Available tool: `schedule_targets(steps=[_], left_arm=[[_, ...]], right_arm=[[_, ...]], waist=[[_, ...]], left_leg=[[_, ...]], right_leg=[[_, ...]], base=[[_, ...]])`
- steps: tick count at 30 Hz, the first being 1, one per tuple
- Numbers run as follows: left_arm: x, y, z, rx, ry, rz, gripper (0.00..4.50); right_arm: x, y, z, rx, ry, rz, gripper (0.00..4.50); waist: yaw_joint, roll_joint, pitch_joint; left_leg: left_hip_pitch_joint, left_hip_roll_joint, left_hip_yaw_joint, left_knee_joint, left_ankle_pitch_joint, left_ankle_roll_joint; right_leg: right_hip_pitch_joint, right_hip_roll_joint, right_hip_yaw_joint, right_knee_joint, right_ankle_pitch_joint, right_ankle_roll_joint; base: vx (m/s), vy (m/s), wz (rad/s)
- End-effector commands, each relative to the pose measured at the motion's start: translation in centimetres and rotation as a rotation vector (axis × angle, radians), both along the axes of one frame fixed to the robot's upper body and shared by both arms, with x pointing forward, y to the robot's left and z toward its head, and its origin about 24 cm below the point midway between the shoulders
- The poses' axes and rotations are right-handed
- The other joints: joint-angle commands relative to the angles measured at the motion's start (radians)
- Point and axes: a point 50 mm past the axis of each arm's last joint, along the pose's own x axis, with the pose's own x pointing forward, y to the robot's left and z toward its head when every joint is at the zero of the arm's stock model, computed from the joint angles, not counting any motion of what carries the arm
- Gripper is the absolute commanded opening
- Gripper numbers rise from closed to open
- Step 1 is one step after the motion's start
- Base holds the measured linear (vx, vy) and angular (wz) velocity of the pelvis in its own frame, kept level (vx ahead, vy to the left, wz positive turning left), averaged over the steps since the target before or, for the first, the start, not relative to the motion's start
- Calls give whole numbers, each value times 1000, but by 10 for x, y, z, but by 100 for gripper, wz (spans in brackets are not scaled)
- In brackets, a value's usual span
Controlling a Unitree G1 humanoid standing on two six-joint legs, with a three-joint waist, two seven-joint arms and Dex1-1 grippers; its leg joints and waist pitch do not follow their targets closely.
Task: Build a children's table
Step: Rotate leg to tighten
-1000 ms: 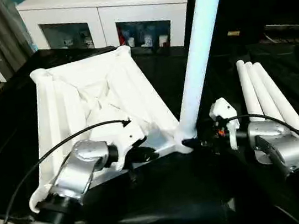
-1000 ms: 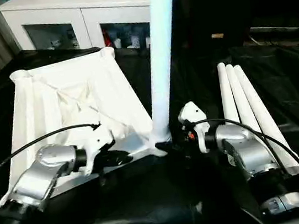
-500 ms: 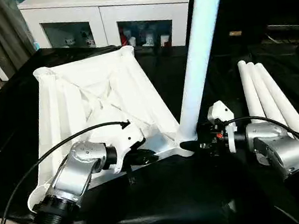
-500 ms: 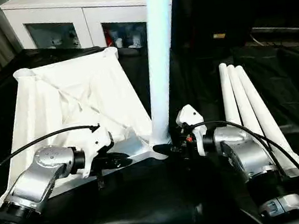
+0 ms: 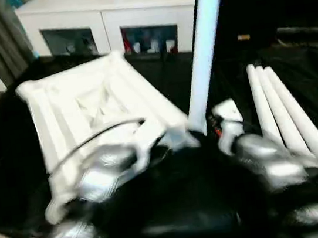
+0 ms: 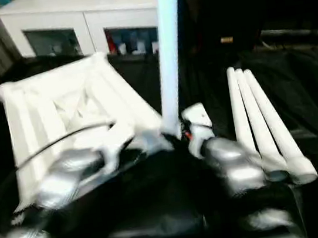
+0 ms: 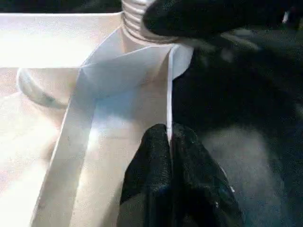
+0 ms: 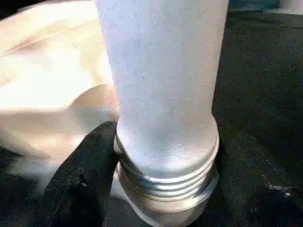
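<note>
The white plastic panel (image 5: 85,100) of the children's table lies ribbed side up on the black-draped tabletop (image 5: 188,198), toward the robot's left. One white leg (image 5: 202,48) stands upright at the panel's near corner on the robot's right, and its threaded end (image 8: 165,184) meets the socket there. The left gripper (image 7: 169,135) is pressed together on a thin upright rib of the panel, just beside that corner. The right gripper (image 5: 213,130) sits at the foot of the standing leg, but I cannot tell whether it is clamping the leg or is merely close to it. Three more legs (image 5: 286,119) lie side by side, touching one another, on the cloth to the robot's right. A white cabinet (image 5: 103,14) stands behind the tabletop.
</note>
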Motion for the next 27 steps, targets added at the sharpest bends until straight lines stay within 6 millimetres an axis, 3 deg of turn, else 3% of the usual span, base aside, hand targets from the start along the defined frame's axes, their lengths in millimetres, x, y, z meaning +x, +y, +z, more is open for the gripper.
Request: schedule_targets(steps=[1, 6, 7, 11, 12, 13, 17, 18, 21, 22, 24, 27], left_arm=[[5, -7, -1, 0, -1, 70, 0], [5, -17, 1, 5, -13, 39, 0], [5, -17, 1, 5, -13, 39, 0], [4, -15, 0, 10, -11, 5, 0], [3, -14, 0, 9, -11, -8, 0], [0, -9, -1, 7, -8, -36, 0], [-5, -1, -3, 3, 2, -93, 0], [-12, 8, -4, -13, 19, -162, 0], [-15, 12, -4, -14, 29, -188, 0], [-20, 17, -3, -26, 36, -232, 0], [-26, 25, -1, -39, 50, -296, 0], [-29, 30, 0, -37, 63, -320, 0]], right_arm=[[-4, 5, -20, -47, 101, -98, 273], [-5, 31, -12, 1, 43, 32, 273], [-5, 31, -12, 1, 43, 32, 343], [-2, 27, -7, 5, 10, 53, 355], [-1, 24, -5, 3, 0, 56, 383], [1, 14, 0, -9, -18, 74, 387], [0, -3, 6, -35, -36, 133, 391], [-5, -17, 10, -54, -33, 237, 391], [-9, -23, 12, -63, -31, 288, 391], [-14, -28, 14, -77, -28, 365, 391], [-24, -36, 17, -97, -12, 491, 391], [-30, -40, 20, -105, -1, 564, 391]], waist=[[1, -3, -58], [5, 1, -63], [5, 0, -62], [5, -3, -60], [5, -2, -59], [5, -8, -60], [9, -6, -63], [9, -5, -63], [12, -4, -66], [10, -2, -64], [15, -5, -65], [14, -2, -62]], left_leg=[[7, 25, -6, -72, -186, -5], [0, 27, -8, -72, -159, 17], [-1, 27, -8, -72, -154, 24], [-2, 27, -7, -73, -171, 34], [-1, 27, -7, -74, -173, 33], [-1, 27, -6, -73, -173, 35], [-4, 29, -6, -70, -137, 52], [-4, 31, -6, -70, -130, 54], [-4, 33, -5, -67, -112, 78], [-4, 32, -4, -68, -109, 82], [-5, 35, -6, -67, -101, 94], [-3, 35, -4, -67, -107, 104]], right_leg=[[47, -69, 40, -92, -228, -205], [52, -69, 39, -84, -129, -204], [52, -68, 39, -83, -108, -211], [53, -70, 39, -86, -138, -215], [51, -71, 39, -88, -149, -213], [52, -71, 39, -89, -158, -211], [55, -71, 39, -82, -115, -219], [54, -72, 40, -81, -100, -224], [58, -70, 38, -73, -36, -239], [54, -69, 36, -74, -29, -248], [61, -71, 37, -70, -2, -252], [54, -69, 35, -72, -14, -261]], base=[[0, 0, 0], [0, 0, 0], [0, 0, 0], [0, 0, 0], [0, 0, 0], [0, 0, 0], [0, 0, 0], [0, 0, 0], [0, 0, 0], [0, 0, 0], [0, 0, 0], [0, 0, 0]])
